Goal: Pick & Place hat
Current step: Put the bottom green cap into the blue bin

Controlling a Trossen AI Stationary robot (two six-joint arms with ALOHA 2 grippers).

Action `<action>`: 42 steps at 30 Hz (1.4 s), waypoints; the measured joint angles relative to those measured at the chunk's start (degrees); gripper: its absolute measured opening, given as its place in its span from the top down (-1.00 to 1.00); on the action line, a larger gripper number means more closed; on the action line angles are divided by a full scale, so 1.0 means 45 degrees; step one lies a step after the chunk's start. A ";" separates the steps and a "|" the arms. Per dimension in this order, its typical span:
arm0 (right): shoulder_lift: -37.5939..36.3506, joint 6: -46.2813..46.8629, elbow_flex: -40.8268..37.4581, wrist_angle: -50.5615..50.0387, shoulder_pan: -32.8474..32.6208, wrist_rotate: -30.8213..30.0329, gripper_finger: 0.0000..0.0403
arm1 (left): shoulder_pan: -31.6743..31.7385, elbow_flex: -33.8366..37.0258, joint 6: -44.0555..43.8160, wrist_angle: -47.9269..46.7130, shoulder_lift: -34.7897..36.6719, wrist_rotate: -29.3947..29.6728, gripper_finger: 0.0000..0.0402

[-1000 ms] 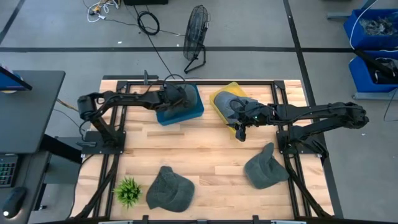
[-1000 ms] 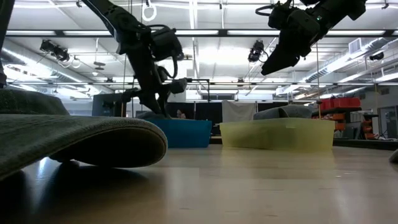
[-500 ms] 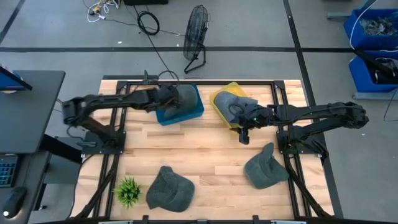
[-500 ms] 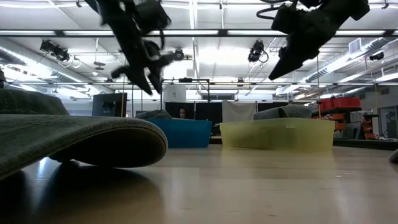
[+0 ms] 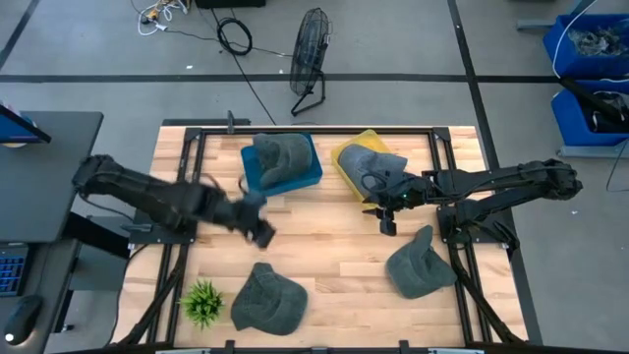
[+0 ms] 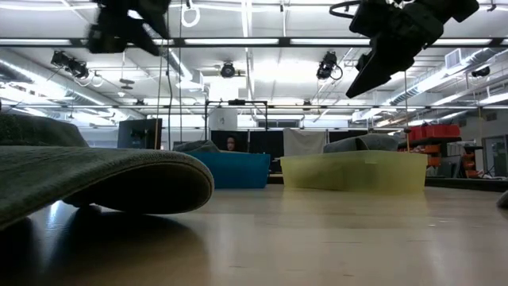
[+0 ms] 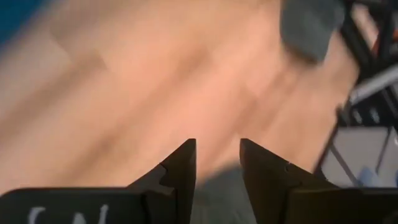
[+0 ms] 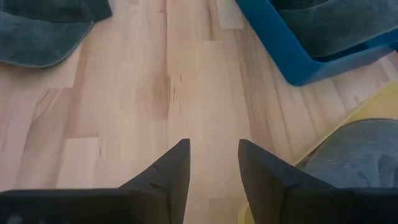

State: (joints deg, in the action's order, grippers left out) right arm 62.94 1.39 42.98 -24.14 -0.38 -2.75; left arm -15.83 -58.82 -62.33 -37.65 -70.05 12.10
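Two grey hats lie on the wooden table: one near the near-left corner (image 5: pixel 267 298), also in the low view's foreground (image 6: pixel 87 179), and one at near right (image 5: pixel 421 265). A third grey hat (image 5: pixel 278 152) sits in the blue bin (image 5: pixel 295 182). A fourth (image 5: pixel 378 167) sits in the yellow bin (image 5: pixel 346 157). My left gripper (image 5: pixel 260 232) hangs open above the bare table between the blue bin and the near-left hat, fingers apart in its wrist view (image 7: pixel 217 163). My right gripper (image 5: pixel 386 222) is open (image 8: pixel 211 158) just near-side of the yellow bin, high above the table (image 6: pixel 379 67).
A small green plant (image 5: pixel 201 302) stands at the near-left corner beside the hat. Black frame rails (image 5: pixel 447 187) run along the table's sides. Bare wood (image 5: pixel 324 241) lies between the bins and the two near hats.
My left gripper has risen from the blue bin and swung fast toward the near edge, now over the table's middle-left; the hat stays lying in the blue bin. My right gripper has drifted slightly toward the near edge.
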 joint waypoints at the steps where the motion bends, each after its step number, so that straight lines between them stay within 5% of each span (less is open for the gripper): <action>1: -0.0005 0.0121 0.0000 0.0000 0.0000 0.0000 0.31 | -0.0576 0.0002 -0.0606 -0.0039 -0.0201 0.0002 0.37; 11: -0.0005 0.0578 0.0000 -0.0189 0.0005 -0.0214 0.31 | -0.4706 0.0002 -0.7213 0.0637 -0.3080 -0.0004 0.37; 19: -0.0005 0.0519 0.0000 -0.0131 0.0005 -0.0630 0.31 | -0.5599 0.0012 -0.9297 0.2885 -0.5535 0.0322 0.37; 29: -0.0005 0.0500 0.0000 -0.0131 0.0005 -0.0635 0.31 | -0.4970 0.0012 -0.8618 0.4765 -0.7156 0.0193 0.39; 37: -0.0005 0.0532 0.0000 -0.0136 0.0005 -0.0633 0.31 | -0.3959 0.0002 -0.6737 0.3940 -0.7158 -0.0442 0.93; 42: -0.0005 0.0534 0.0000 -0.0136 0.0005 -0.0635 0.31 | -0.3287 -0.0274 -0.5439 0.3902 -0.6587 -0.0245 0.96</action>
State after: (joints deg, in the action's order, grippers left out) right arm 62.92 3.79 42.98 -24.75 -0.36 -5.61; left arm -30.62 -60.05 -86.80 -20.09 -99.69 11.00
